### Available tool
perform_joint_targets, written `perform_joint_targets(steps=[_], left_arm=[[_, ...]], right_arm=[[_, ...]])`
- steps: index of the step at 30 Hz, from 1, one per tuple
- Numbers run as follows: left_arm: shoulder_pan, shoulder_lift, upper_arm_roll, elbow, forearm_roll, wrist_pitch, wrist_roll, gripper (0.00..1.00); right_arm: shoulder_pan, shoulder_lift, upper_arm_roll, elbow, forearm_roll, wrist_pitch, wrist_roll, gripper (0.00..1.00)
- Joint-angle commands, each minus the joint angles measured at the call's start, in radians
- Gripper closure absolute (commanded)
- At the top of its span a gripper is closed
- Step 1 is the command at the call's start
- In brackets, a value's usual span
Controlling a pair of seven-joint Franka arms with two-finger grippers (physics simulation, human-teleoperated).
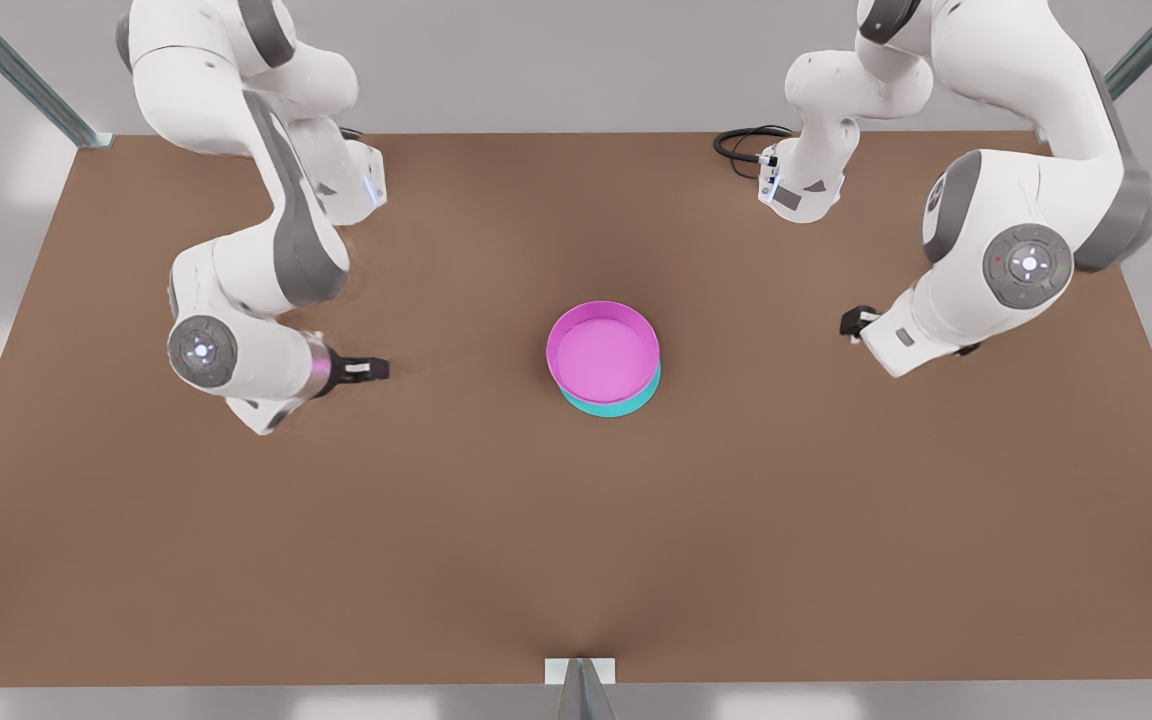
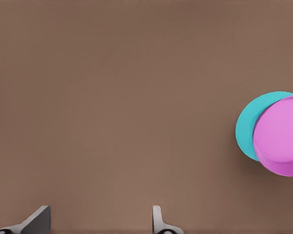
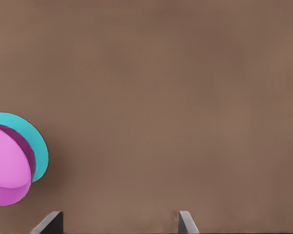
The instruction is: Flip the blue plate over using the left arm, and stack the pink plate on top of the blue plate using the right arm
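Two glossy white arms with grey joint sections; round grey caps glow white at centre. A black cable [image 1: 741,145] loops at upper right. Small black grippers.

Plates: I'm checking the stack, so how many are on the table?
2. The pink plate sits rim-up at the table's centre, on the blue plate, which peeks out beneath.

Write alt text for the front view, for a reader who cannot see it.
The pink plate sits open side up on top of the blue plate at the middle of a brown table. Two white arms wait on either side: the left gripper at the front view's left, the right gripper at its right, both empty and apart from the stack.
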Motion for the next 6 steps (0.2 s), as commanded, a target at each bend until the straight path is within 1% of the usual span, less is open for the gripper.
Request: perform_joint_targets(steps=[1, 2, 3, 5, 6], left_arm=[[-0.001, -0.003, 0.000, 0.000, 0.000, 0.000, 0.000, 0.00], [0.001, -0.006, 0.000, 0.000, 0.000, 0.000, 0.000, 0.00], [-0.001, -0.006, 0.000, 0.000, 0.000, 0.000, 0.000, 0.00], [0.001, -0.006, 0.000, 0.000, 0.000, 0.000, -0.001, 0.00], [-0.001, -0.006, 0.000, 0.000, 0.000, 0.000, -0.001, 0.00]], right_arm=[[-0.034, -0.020, 0.000, 0.003, -0.024, -0.002, -0.001, 0.00], [-0.088, -0.051, 0.000, 0.004, -0.059, 0.004, -0.001, 0.00], [-0.106, -0.069, 0.000, 0.018, -0.093, 0.006, -0.001, 0.00], [-0.126, -0.089, 0.000, 0.059, -0.156, 0.006, -0.099, 0.00], [-0.126, -0.094, 0.000, 0.063, -0.154, 0.006, -0.099, 0.00]])
